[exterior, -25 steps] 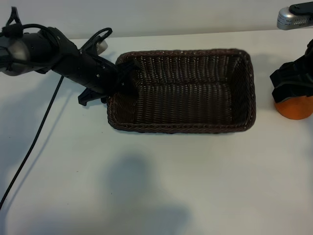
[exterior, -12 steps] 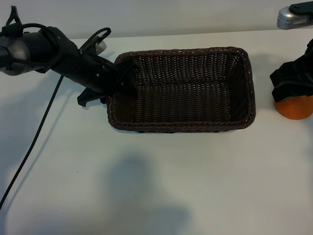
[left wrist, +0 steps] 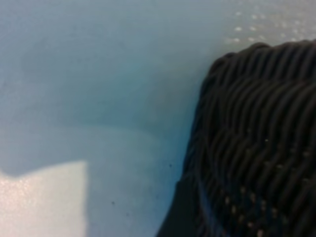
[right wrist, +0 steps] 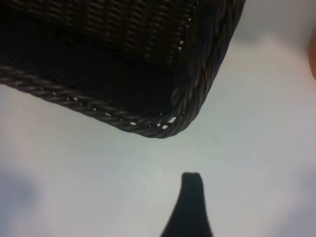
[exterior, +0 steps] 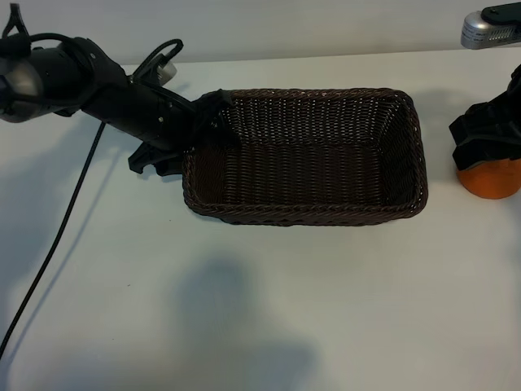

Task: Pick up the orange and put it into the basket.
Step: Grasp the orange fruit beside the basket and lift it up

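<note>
While orange sits outside | basket [exterior: 411,155] centre table, long axis left-right | left gripper [exterior: 210,130] at its left rim, jaw state unreadable | right gripper [exterior: 487,145] high beside orange [exterior: 490,179] far right, jaws wide, not gripping

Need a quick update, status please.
Left pincer at basket's left rim. Right pincer high beside orange, outside basket, not lifted. Path to basket clear.
</note>
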Robot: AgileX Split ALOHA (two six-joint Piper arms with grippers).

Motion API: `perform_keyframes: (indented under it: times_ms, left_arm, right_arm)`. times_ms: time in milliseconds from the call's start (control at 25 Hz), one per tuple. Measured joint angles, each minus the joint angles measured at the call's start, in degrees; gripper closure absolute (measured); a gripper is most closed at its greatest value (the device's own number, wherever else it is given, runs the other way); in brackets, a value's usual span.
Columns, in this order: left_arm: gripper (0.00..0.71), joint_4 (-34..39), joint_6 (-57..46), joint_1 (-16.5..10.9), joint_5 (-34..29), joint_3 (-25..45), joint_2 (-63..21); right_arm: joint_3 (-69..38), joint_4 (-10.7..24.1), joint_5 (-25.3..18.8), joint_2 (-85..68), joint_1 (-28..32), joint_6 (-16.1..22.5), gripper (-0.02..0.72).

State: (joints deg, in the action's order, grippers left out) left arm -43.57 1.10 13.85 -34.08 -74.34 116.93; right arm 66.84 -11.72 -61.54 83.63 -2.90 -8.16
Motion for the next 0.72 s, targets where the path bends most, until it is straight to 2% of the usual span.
perform_keyframes:
  times_ms: [520,720]
  left_arm:
    - [0.07,5.2,-0.6,0.0,-0.7,0.0,-10.6]
    - [0.078,13.3,-5.6,0.0,-2.0,-1.0,-14.4]
  right_arm:
    - [0.0,0.0,0.0,0.0,0.0,0.0,0.114]
    - [0.0,0.0,-0.2,0.0,0.0,-0.1,0.114]
